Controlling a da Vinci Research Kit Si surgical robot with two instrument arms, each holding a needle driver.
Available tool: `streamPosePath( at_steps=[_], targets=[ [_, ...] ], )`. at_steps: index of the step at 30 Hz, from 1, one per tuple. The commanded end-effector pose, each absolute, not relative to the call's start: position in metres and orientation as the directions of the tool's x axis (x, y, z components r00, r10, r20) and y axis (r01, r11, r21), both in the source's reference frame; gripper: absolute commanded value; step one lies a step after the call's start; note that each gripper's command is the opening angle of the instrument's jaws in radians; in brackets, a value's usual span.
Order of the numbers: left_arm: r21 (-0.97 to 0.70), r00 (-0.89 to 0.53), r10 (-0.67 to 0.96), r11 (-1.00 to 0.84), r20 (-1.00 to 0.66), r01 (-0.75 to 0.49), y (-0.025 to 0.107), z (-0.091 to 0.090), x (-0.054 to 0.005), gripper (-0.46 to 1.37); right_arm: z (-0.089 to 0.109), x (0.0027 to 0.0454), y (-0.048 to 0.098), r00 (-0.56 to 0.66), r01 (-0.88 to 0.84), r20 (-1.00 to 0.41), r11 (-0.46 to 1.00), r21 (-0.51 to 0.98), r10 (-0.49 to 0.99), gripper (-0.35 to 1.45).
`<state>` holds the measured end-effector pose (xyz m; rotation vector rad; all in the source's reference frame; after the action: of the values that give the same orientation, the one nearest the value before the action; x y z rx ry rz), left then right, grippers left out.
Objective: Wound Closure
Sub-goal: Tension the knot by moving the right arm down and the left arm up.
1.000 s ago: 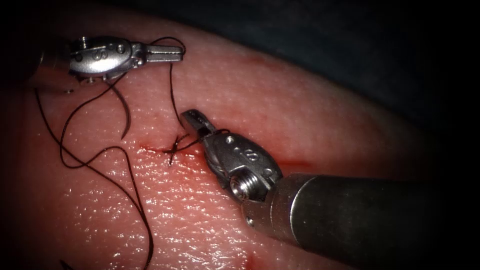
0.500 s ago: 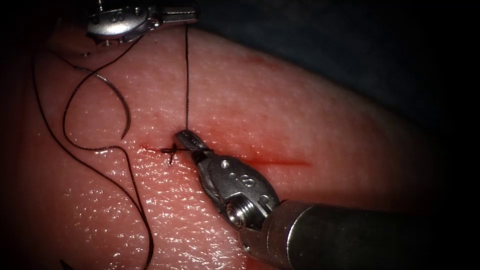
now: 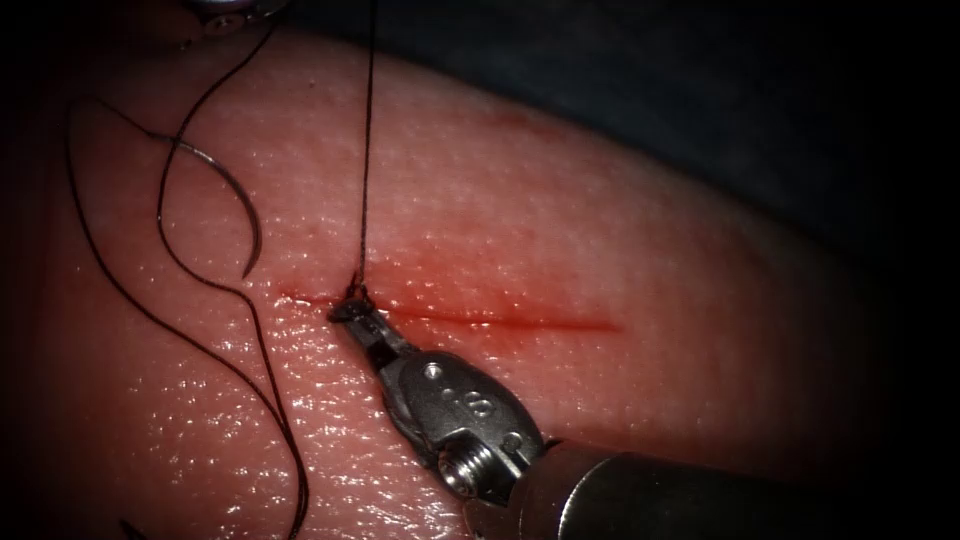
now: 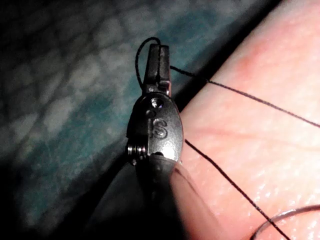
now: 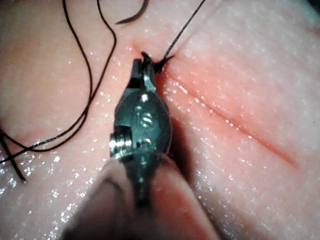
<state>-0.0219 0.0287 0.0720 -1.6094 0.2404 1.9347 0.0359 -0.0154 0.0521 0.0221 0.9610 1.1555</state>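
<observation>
The thread (image 3: pixel 366 150) is clamped in the closed fingers of the left tool (image 4: pixel 156 56) and of the right tool (image 3: pixel 352 314) at the cut (image 3: pixel 520 322). The needle (image 3: pixel 232 196) lies free on the tissue (image 3: pixel 600 230), left of the cut.

Taut thread (image 3: pixel 366 150) running up and away from the right pincer (image 3: pixel 352 312) at the cut (image 3: pixel 500 322), loose thread loops and the free-lying needle (image 3: pixel 235 195) crowding its left, bare tissue (image 3: pixel 600 230) open to its right

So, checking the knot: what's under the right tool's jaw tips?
The right tool is shut on the thread at the cut; the knot beneath is covered. The needle lies free on the tissue.
</observation>
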Motion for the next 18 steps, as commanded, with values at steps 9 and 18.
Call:
streamPosePath(
  at_steps=[9,18],
  targets=[
    [-0.198,-0.075,0.3,-0.778,-0.951,-0.596,0.031,0.0729,-0.0222,-0.35,0.0521,0.0365,-0.0159,0.037,-0.744,-0.603,0.425,0.516,0.797,-0.35],
    [-0.162,-0.094,0.283,-0.756,-0.954,-0.634,0.0336,0.0746,-0.0231,-0.35,0.0526,0.0368,-0.0168,-0.015,-0.732,-0.521,0.346,0.587,0.854,-0.35]
  ],
)
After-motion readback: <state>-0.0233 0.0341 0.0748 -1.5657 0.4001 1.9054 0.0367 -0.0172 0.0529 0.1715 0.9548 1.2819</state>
